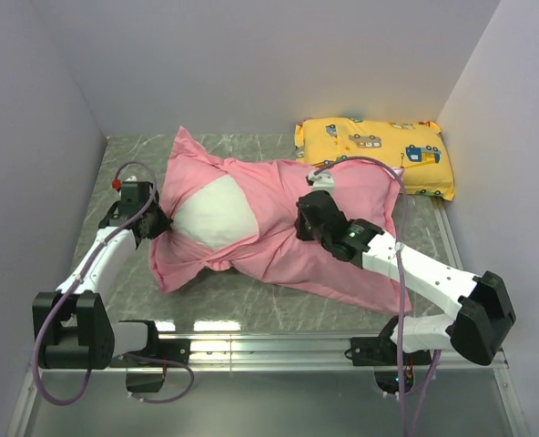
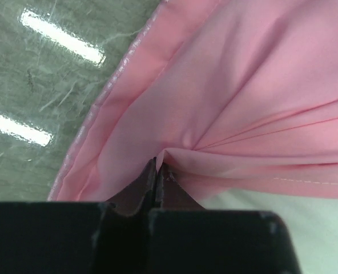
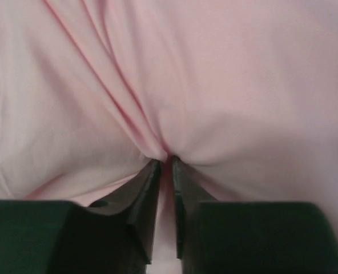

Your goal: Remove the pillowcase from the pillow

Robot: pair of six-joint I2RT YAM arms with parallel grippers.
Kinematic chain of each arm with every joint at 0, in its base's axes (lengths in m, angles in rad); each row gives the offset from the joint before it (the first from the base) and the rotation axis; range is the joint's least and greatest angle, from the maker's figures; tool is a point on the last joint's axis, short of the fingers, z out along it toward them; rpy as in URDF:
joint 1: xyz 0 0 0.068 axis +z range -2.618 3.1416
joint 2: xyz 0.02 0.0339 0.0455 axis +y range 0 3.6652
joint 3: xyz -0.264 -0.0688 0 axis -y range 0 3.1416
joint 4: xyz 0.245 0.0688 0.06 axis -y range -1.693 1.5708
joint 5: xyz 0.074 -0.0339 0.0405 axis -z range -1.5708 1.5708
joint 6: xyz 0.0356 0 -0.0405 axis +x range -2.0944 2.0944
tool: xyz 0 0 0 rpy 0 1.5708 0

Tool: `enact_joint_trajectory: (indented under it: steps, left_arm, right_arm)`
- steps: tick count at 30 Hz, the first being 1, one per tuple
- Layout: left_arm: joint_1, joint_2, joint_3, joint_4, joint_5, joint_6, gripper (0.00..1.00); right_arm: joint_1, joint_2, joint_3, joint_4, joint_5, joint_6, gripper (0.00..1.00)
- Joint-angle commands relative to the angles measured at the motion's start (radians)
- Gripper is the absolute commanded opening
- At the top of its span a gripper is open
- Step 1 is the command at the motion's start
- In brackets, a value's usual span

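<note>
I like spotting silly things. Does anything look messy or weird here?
The pink pillowcase is bunched and crooked, and the white pillow pokes out of it by the left hand. That hand and the right hand each pinch the fabric. Nothing looks spilled or broken.

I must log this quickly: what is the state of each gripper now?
Left gripper: closed, pinching the pillowcase.
Right gripper: closed, pinching the pillowcase.
</note>
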Motion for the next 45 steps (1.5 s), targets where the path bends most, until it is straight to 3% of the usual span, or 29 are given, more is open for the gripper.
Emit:
enact_joint_trajectory:
  steps: [1, 3, 6, 14, 21, 25, 29, 34, 36, 37, 38, 42, 45]
  left_arm:
    - [0.003, -0.057, -0.031, 0.051, 0.024, -0.045, 0.01]
    - [0.003, -0.076, -0.054, 0.062, 0.027, -0.054, 0.0]
    - [0.002, -0.105, -0.092, 0.093, 0.032, -0.082, 0.0]
    - [0.003, -0.18, -0.126, 0.125, 0.032, -0.113, 0.0]
    - [0.002, -0.206, -0.115, 0.122, 0.033, -0.114, 0.0]
    - [0.003, -0.206, -0.123, 0.125, 0.035, -0.116, 0.01]
    - [0.003, -0.211, -0.138, 0.13, 0.032, -0.123, 0.01]
    - [0.003, -0.216, -0.157, 0.134, 0.026, -0.134, 0.0]
    - [0.003, -0.216, -0.161, 0.13, 0.018, -0.136, 0.01]
    - [0.003, -0.211, -0.163, 0.13, 0.012, -0.137, 0.0]
    - [0.003, -0.209, -0.166, 0.131, 0.01, -0.139, 0.0]
    - [0.005, -0.211, -0.169, 0.125, -0.017, -0.137, 0.0]
    - [0.017, -0.213, -0.174, 0.111, -0.042, -0.134, 0.01]
  right_arm:
    - [0.073, 0.017, 0.137, -0.158, 0.131, -0.064, 0.32]
    - [0.099, 0.023, 0.199, -0.2, 0.148, -0.085, 0.53]
    - [0.149, 0.046, 0.375, -0.255, 0.18, -0.118, 0.7]
    - [0.307, 0.216, 0.742, -0.292, 0.183, -0.263, 0.77]
    - [0.397, 0.562, 1.013, -0.332, 0.089, -0.345, 0.77]
    - [0.401, 0.699, 1.041, -0.335, 0.056, -0.346, 0.82]
    - [0.384, 0.8, 1.018, -0.309, 0.072, -0.305, 0.98]
    - [0.32, 0.861, 0.98, -0.306, 0.045, -0.233, 0.98]
    - [0.294, 0.879, 0.981, -0.315, 0.031, -0.23, 0.73]
    - [0.283, 0.885, 0.992, -0.335, 0.04, -0.222, 0.48]
    - [0.268, 0.885, 1.003, -0.359, 0.025, -0.201, 0.03]
    - [0.152, 0.78, 0.881, -0.26, -0.18, -0.165, 0.0]
    - [0.098, 0.697, 0.782, -0.192, -0.226, -0.112, 0.0]
